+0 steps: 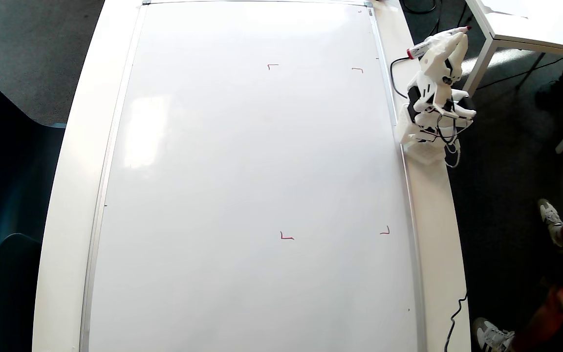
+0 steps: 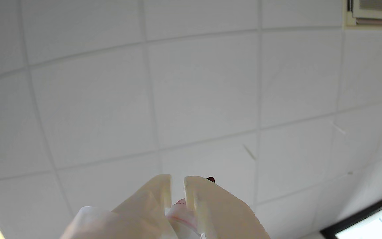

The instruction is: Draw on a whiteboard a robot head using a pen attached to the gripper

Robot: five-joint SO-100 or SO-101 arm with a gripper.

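Observation:
In the overhead view the whiteboard (image 1: pixel 242 176) covers most of the table. It carries only small red corner marks (image 1: pixel 286 237), and no robot head is in view. The white arm sits folded at the board's right edge, off the drawing surface. Its gripper (image 1: pixel 455 41) is raised and points away from the board, shut on the pen (image 1: pixel 422 48), whose red tip sticks out past the fingers. In the wrist view the gripper (image 2: pixel 177 181) points up at a tiled ceiling. Its two pale fingers (image 2: pixel 158 196) stand nearly together, with the pen (image 2: pixel 181 212) clamped between them.
The arm's base (image 1: pixel 425 139) stands on the white table rim at the right, with black cables beside it. Another white table (image 1: pixel 530 29) stands at the top right. A person's shoes (image 1: pixel 550 220) are on the floor at the right. Dark chairs (image 1: pixel 3 195) stand at the left.

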